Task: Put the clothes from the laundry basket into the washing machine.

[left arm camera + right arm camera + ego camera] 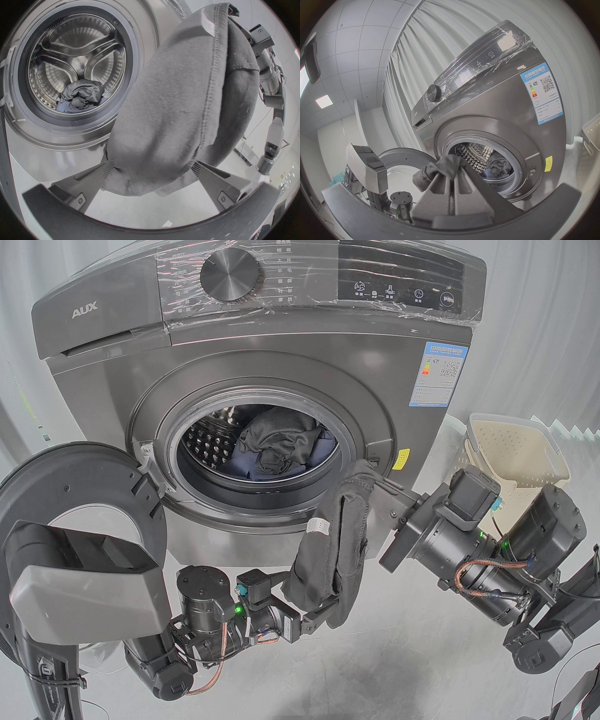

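Head view gives us the dark grey fabric garment (334, 540) hanging before the grey front-loading washing machine (400, 365), just below and right of its round door opening (256, 395). A dark heap of clothes (278, 440) lies in the drum (206, 440), and the cream perforated plastic laundry basket (519, 449) stands far right. The right gripper (373, 477) holds the garment's top, and the left gripper (315, 615) sits at its lower end. Left wrist view shows that gripper's fingers (89, 187) spread with the hem sagging between them, so we judge it could snag there. Right wrist view shows the right jaws clenched on only a small fold. We fear it may slip, or the long tail may catch on the opening's lip and drop to the floor (406, 671).
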`<state>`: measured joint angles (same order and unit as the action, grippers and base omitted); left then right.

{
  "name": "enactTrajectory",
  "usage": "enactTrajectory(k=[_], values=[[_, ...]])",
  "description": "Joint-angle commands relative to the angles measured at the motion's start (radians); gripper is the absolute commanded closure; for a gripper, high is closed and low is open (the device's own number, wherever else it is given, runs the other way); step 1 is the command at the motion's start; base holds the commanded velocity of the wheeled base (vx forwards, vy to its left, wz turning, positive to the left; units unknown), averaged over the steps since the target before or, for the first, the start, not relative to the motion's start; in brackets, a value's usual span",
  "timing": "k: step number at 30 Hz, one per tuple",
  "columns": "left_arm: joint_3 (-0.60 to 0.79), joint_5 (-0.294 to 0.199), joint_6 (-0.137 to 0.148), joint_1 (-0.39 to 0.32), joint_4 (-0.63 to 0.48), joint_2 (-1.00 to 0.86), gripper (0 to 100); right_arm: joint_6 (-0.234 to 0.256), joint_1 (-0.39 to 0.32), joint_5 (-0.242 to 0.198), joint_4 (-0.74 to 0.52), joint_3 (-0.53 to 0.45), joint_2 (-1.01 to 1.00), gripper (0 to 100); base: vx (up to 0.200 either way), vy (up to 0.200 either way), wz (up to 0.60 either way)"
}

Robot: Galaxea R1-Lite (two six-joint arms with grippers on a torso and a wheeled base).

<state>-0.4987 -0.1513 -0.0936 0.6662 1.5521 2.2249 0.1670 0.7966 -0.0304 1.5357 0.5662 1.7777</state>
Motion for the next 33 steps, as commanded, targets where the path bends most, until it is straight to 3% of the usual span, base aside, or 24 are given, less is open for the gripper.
enactTrajectory(k=[1, 5, 33], values=[[-0.015, 0.009, 0.003, -0.011, 0.0, 0.024, 0, 0.0, 0.001, 0.0, 0.001, 0.0, 0.003, 100, 0.0, 0.0, 0.0], [-0.055, 0.047, 0.0, -0.011, 0.002, 0.036, 0, 0.0, 0.003, 0.0, 0.0, 0.0, 0.003, 100, 0.0, 0.0, 0.0], [-0.06, 0.047, -0.008, 0.015, 0.003, 0.024, 0, 0.002, 0.0, 0.0, 0.001, -0.002, 0.012, 100, 0.0, 0.0, 0.0]])
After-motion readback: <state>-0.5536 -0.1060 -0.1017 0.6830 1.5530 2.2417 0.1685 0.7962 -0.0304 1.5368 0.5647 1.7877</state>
